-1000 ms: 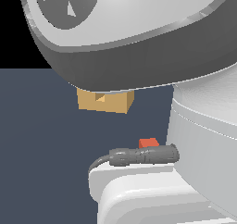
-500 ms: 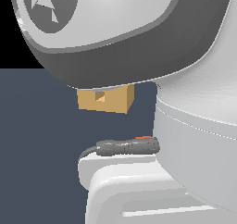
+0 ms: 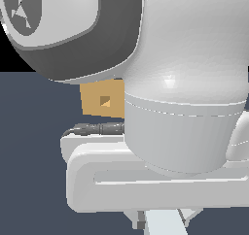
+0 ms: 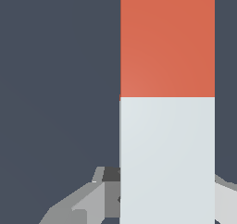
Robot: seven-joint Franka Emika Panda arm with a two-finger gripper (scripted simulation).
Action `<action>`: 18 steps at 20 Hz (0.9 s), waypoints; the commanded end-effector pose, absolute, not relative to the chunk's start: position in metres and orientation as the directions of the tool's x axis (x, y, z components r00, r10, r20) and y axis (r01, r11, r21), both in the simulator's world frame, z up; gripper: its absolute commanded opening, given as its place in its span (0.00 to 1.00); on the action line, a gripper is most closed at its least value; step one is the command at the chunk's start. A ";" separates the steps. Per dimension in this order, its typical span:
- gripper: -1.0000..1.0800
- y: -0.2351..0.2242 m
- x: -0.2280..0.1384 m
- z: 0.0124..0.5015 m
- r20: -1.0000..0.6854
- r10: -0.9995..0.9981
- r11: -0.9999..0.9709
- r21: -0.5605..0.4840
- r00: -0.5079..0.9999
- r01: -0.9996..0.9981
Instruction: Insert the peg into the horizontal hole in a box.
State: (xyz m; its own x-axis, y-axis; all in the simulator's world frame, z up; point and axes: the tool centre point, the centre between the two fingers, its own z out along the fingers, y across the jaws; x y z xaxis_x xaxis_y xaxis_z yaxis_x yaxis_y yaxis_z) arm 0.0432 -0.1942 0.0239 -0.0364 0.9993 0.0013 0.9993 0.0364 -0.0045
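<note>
The peg (image 4: 167, 102) fills the wrist view as a long bar, one half orange-red and the other white. My gripper (image 4: 167, 197) straddles its white half, with one grey finger (image 4: 92, 202) on one side and a pale finger (image 4: 226, 195) on the other. The peg hides where the fingers meet it, so contact is unclear. In the exterior view the tan box (image 3: 102, 99) shows behind the arm, with the small square hole (image 3: 105, 101) in its face. The fingers and part of the peg's white half show below the hand in that view.
The arm's big white and dark grey links (image 3: 185, 83) fill most of the exterior view, with a dark cable (image 3: 97, 128) running below the box. The surface is dark blue-grey (image 3: 29, 146).
The arm has swung toward the exterior view's left and now looks smaller. It covers the orange end of the peg that showed earlier, as well as part of the box.
</note>
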 end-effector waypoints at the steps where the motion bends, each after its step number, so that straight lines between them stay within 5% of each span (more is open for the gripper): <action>1: 0.00 -0.184 0.034 0.028 0.000 1.000 0.023 -0.001 -0.023 1.000; 18: 0.00 -0.093 -0.047 0.046 0.000 0.995 -0.096 0.000 0.096 0.995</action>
State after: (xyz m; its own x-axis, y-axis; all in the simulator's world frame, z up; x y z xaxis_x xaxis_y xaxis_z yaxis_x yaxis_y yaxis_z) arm -0.0396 -0.1035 0.0423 0.0835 0.9965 0.0003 0.9965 -0.0835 -0.0041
